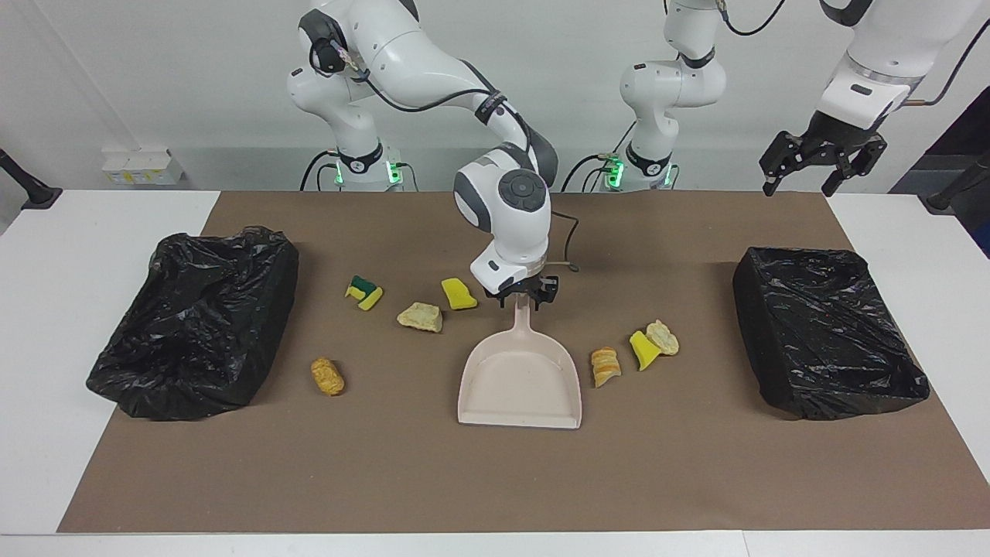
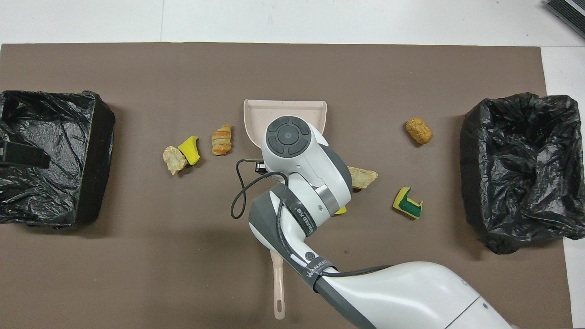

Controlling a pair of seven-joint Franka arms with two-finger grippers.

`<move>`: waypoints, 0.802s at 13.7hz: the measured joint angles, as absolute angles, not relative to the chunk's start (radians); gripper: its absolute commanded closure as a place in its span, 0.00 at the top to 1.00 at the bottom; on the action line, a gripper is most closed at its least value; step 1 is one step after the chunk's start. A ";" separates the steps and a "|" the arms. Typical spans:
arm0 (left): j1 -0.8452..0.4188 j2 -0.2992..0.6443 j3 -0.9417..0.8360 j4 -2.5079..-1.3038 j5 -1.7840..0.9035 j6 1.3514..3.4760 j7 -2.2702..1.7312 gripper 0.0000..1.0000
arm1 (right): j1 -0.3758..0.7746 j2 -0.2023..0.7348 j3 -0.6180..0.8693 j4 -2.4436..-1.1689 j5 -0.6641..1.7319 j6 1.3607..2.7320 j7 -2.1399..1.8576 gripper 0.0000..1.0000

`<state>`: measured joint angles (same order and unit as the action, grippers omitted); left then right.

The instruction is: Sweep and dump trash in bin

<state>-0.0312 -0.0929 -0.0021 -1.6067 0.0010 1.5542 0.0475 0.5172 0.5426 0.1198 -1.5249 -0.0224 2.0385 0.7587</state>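
A beige plastic dustpan (image 1: 520, 379) is laid flat on the brown mat (image 1: 495, 480), its handle pointing toward the robots. The right gripper (image 1: 524, 297) is at the handle, its fingers still closing on it. The left gripper (image 1: 821, 162) is held high, fingers spread, over the mat's edge at the left arm's end. Yellow, green-and-yellow and golden-brown trash scraps (image 1: 421, 317) are scattered beside the dustpan. A black-bagged bin (image 1: 197, 329) is seen at each end.
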 measured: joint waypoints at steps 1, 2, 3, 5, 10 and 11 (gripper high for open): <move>-0.031 -0.093 -0.002 -1.607 0.001 1.553 0.047 1.00 | 0.517 0.542 0.119 -1.522 -0.023 2.038 0.761 0.23; -0.031 -0.093 -0.002 -1.607 0.001 1.553 0.047 1.00 | 0.516 0.542 0.118 -1.520 -0.023 2.038 0.761 0.34; -0.031 -0.093 -0.002 -1.607 0.001 1.553 0.047 1.00 | 0.516 0.542 0.118 -1.518 -0.023 2.038 0.761 0.42; -0.032 -0.095 -0.003 -1.617 0.001 1.553 0.047 1.00 | 0.516 0.541 0.118 -1.518 -0.023 2.038 0.761 0.36; -0.110 -0.122 -0.024 -1.775 0.000 1.612 -0.005 1.00 | 0.513 0.538 0.117 -1.518 -0.024 2.037 0.761 0.00; -0.140 -0.133 -0.027 -1.824 0.000 1.649 -0.033 1.00 | 0.510 0.536 0.116 -1.517 -0.024 2.035 0.761 0.00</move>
<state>-0.1397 -0.1327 -0.0272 -1.8238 0.0000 1.6489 -0.0330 0.5104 0.5362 0.1164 -1.5175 -0.0237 2.0347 0.7606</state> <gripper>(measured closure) 0.000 0.687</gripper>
